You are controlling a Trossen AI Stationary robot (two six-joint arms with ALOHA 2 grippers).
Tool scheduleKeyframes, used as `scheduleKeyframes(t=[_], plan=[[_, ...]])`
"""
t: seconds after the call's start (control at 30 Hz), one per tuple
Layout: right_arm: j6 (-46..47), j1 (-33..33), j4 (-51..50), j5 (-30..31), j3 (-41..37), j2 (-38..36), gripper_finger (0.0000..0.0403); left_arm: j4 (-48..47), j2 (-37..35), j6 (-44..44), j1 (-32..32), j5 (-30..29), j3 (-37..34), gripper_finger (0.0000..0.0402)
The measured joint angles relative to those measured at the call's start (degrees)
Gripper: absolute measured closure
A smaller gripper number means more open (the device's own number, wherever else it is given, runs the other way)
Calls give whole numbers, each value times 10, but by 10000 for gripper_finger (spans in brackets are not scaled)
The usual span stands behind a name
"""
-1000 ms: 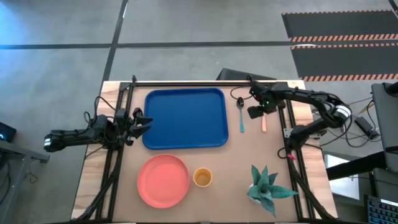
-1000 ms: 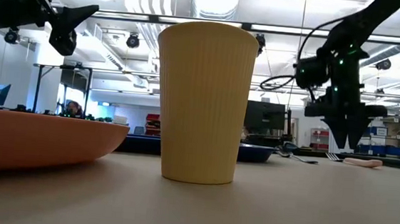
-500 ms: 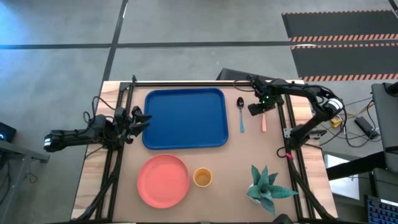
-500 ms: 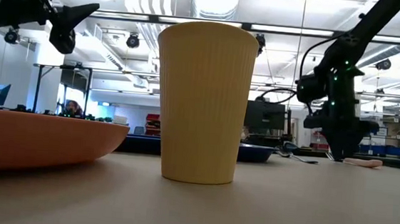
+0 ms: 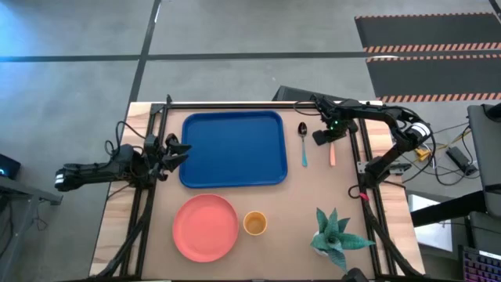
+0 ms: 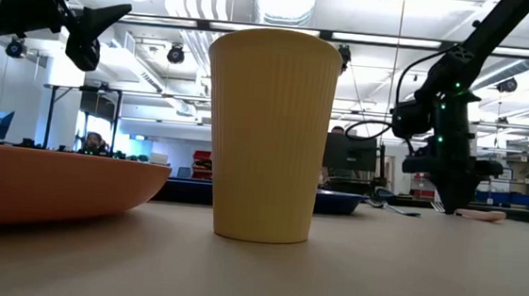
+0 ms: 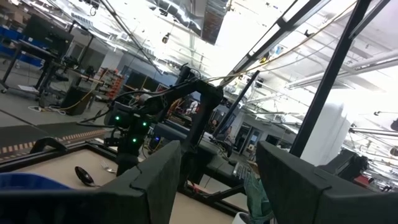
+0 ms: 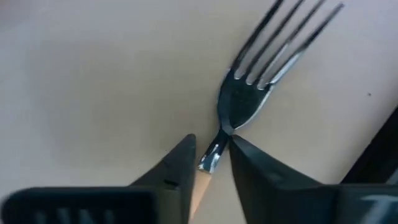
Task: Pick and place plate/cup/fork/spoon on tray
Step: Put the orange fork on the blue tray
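The fork (image 8: 261, 81) lies flat on the table right of the teal-handled spoon (image 5: 303, 141), its orange handle (image 5: 332, 155) toward the near edge. My right gripper (image 5: 329, 135) stands over it, low on the table (image 6: 451, 202), closing around its neck. The blue tray (image 5: 233, 149) lies at the far middle. The pink plate (image 5: 205, 227) and the yellow cup (image 5: 254, 223) stand near the front edge. My left gripper (image 5: 182, 150) is open and empty, above the table at the tray's left edge. My right gripper is closing on, but not yet pinching, the fork's neck (image 8: 213, 155), where the silvery metal meets the orange handle, between its two fingertips (image 8: 183, 152). The fingers come from above, pointing down, and lie across the fork. The fork lies flat on the table.
A potted green plant (image 5: 337, 235) stands at the front right. Dark frame rails (image 5: 364, 168) run along the table's left and right sides. Bare tabletop lies between the tray and the plate.
My right gripper has gone down onto the table at the fork and a little toward the far edge. The fork has stayed where it was.
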Motion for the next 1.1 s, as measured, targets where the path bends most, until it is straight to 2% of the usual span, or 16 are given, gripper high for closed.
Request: scheduleKeyframes(t=[0.1, 0.33, 0.5, 0.63, 0.77, 1.0, 1.1], plan=[[5, 0, 0, 11, 0, 0, 380, 0, 0, 0, 0, 0, 0, 207], [31, 2, -7, -4, 5, -14, 391, 0, 0, -4, 0, 0, 0, 207], [67, 37, -44, -14, 66, -76, 392, 0, 0, -15, 0, 0, 2, 207], [124, 94, -51, -12, 147, -126, 393, 0, 0, -15, 0, 0, 2, 207], [178, 187, -42, 5, 221, -133, 393, 0, 0, -15, 0, 0, 2, 207], [312, 342, 21, 98, 285, -44, 393, -1, 0, -15, 0, 0, 2, 207], [356, 376, 67, 100, 299, 20, 394, -3, 0, -14, 0, 0, 2, 207]])
